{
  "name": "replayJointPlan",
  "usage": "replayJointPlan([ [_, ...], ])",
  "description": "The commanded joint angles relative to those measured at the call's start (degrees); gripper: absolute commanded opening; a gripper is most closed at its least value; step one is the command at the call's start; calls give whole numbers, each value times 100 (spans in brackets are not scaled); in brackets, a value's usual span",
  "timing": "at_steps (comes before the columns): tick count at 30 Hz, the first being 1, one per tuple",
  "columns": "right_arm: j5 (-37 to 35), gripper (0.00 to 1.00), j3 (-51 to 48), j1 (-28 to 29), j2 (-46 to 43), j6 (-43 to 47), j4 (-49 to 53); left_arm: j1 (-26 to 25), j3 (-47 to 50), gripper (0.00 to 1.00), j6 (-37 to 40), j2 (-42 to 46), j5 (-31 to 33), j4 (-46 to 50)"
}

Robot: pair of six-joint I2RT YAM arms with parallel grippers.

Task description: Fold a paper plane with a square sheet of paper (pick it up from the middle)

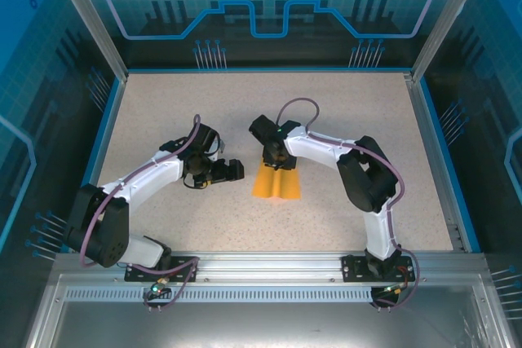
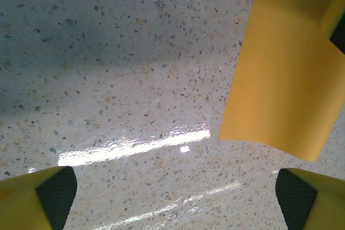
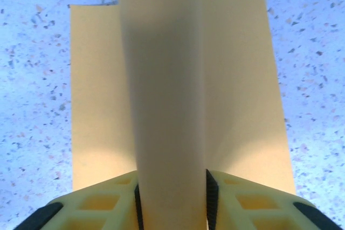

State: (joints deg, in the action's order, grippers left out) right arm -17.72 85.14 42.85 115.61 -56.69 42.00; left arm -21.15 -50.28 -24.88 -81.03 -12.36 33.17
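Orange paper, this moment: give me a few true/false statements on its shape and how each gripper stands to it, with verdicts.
1. The right gripper pinches a raised ridge along the middle of the square sheet of paper. True.
2. The left gripper is shut on the paper's edge. False: it is open, with bare table between its fingers, and the paper lies off to one side.
3. The paper is already a slim pointed dart. False: it has straight edges and square corners, with a flat flap on each side of the ridge.
4. In the top view, the left gripper sits beside the paper, on its left. True.
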Motion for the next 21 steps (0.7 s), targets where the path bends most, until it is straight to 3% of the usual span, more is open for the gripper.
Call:
replayJointPlan([
  [1,20,33,-44,106,-193,36,-128,49,69,99,102,153,-104,174],
  [10,662,29,271,178,-658,276,-506,258,-34,99,-52,600,-29,488],
  [21,3185,29,-549,-114,-1151,247,-2649,918,-376,99,-7,1524,-255,1112],
])
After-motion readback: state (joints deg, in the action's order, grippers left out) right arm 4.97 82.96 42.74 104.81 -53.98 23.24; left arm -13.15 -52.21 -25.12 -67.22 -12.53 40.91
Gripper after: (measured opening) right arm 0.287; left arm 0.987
